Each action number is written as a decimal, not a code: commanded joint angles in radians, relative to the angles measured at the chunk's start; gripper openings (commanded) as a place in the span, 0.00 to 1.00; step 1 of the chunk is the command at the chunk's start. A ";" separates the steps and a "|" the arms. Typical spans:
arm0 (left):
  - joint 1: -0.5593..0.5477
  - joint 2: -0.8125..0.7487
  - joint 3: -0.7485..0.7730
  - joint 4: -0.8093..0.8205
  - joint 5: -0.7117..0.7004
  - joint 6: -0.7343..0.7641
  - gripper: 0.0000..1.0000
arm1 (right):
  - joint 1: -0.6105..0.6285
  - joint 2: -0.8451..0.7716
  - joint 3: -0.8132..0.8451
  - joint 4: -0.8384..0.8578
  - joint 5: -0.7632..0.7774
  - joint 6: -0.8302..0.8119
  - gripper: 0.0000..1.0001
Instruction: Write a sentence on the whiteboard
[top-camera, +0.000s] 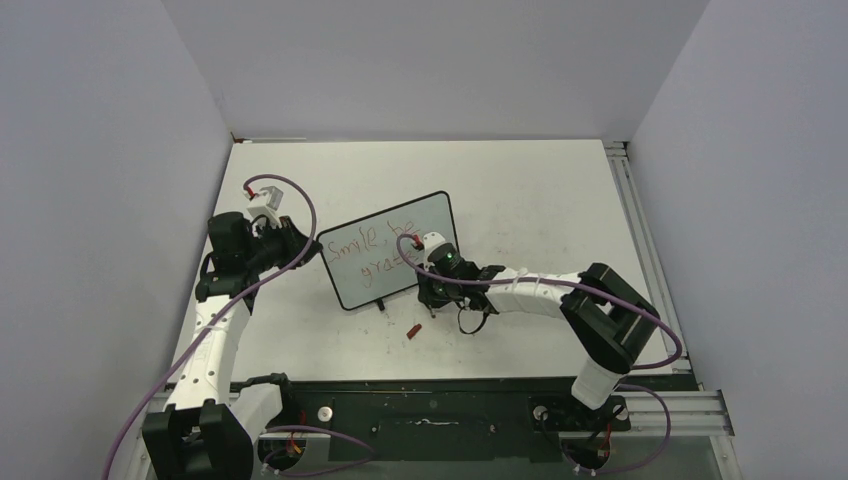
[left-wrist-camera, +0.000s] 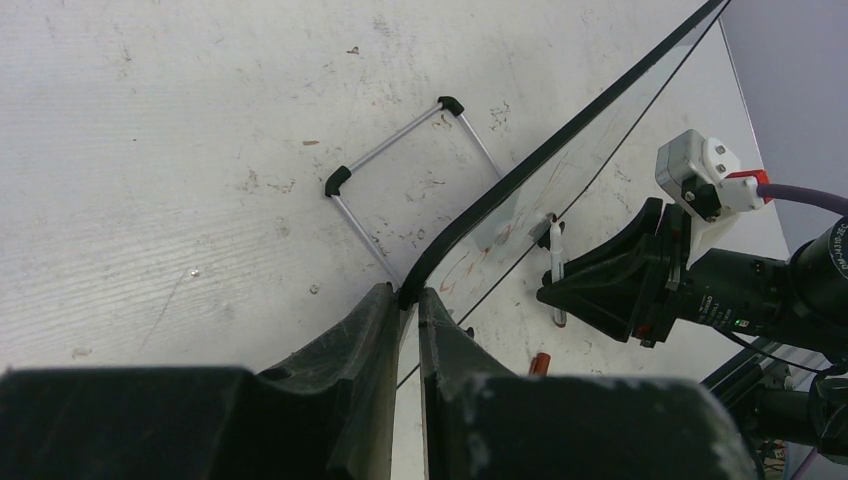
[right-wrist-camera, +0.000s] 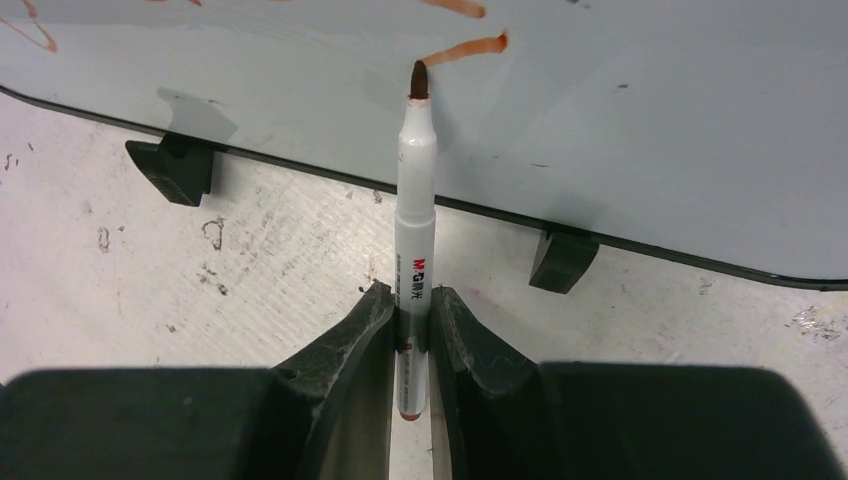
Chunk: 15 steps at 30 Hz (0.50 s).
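Note:
The whiteboard (top-camera: 390, 250) stands tilted on the table, black-framed, with the sentence (top-camera: 372, 248) in red on two lines, its second line partly hidden by the right wrist. My left gripper (top-camera: 300, 243) is shut on the whiteboard's left edge; in the left wrist view the black frame (left-wrist-camera: 520, 170) runs up out of the pinched fingers (left-wrist-camera: 380, 330). My right gripper (right-wrist-camera: 408, 300) is shut on a white marker (right-wrist-camera: 415, 200). Its dark red tip touches the whiteboard (right-wrist-camera: 650, 120) at the end of a fresh red stroke (right-wrist-camera: 465, 50).
A red marker cap (top-camera: 413, 329) lies on the table in front of the board, also seen in the left wrist view as a cap (left-wrist-camera: 540, 363). The board's wire stand (left-wrist-camera: 400, 150) rests behind it. Two black feet (right-wrist-camera: 180, 165) hold the lower edge.

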 joint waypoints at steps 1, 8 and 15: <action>-0.014 -0.015 0.007 -0.007 0.032 0.003 0.10 | 0.032 -0.029 -0.009 -0.051 0.015 -0.003 0.05; -0.016 -0.052 0.011 -0.016 -0.012 0.019 0.45 | 0.095 -0.185 0.021 -0.191 0.066 -0.003 0.05; -0.060 -0.165 0.036 -0.047 -0.163 0.076 0.70 | 0.037 -0.422 0.064 -0.441 0.069 0.026 0.05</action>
